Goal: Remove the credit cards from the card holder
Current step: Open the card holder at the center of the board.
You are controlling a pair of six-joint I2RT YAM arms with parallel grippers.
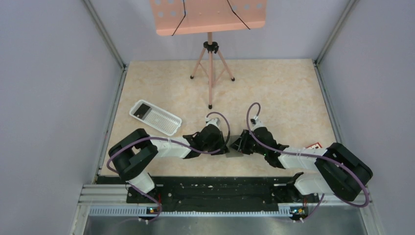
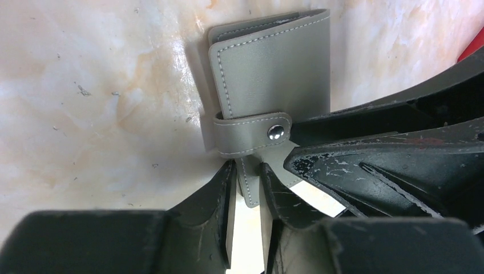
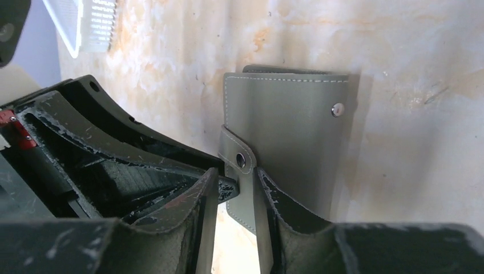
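Counted from the left of the top view, there are one white ribbed plastic tray (image 1: 164, 121), two arms, one slate-grey stitched folding card holder (image 2: 274, 74) and one red credit card (image 1: 314, 145). All sit on the beige marbled tabletop (image 1: 284, 98), with one pink perforated stand on a tripod (image 1: 210, 17) at 12 o'clock. The tray lies tilted at about 10 o'clock from the left gripper (image 2: 248, 168), well apart from it, and holds a single dark rectangular item (image 1: 143, 110) at its far end. The left arm (image 1: 166, 146) lies low from its base at 7 o'clock and reaches right towards the middle of the tabletop. Its wrist view shows the two fingers drawn almost together, pinching a narrow grey flap at the holder's near edge. The card holder is held folded between the two grippers, just in front of the arm bases at 6 o'clock. A strap with a metal snap (image 2: 277, 132) crosses the end nearest the fingers. The right arm (image 1: 298, 157) mirrors the left, stretched low from its base at 5 o'clock and reaching left, so the two grippers meet nose to nose over the holder. The right gripper (image 3: 237, 171) is closed to a slim gap with the holder's near edge between its fingers. The red card lies at 3 o'clock from the holder, beside the right arm's elbow and partly hidden by it. No other card shows.
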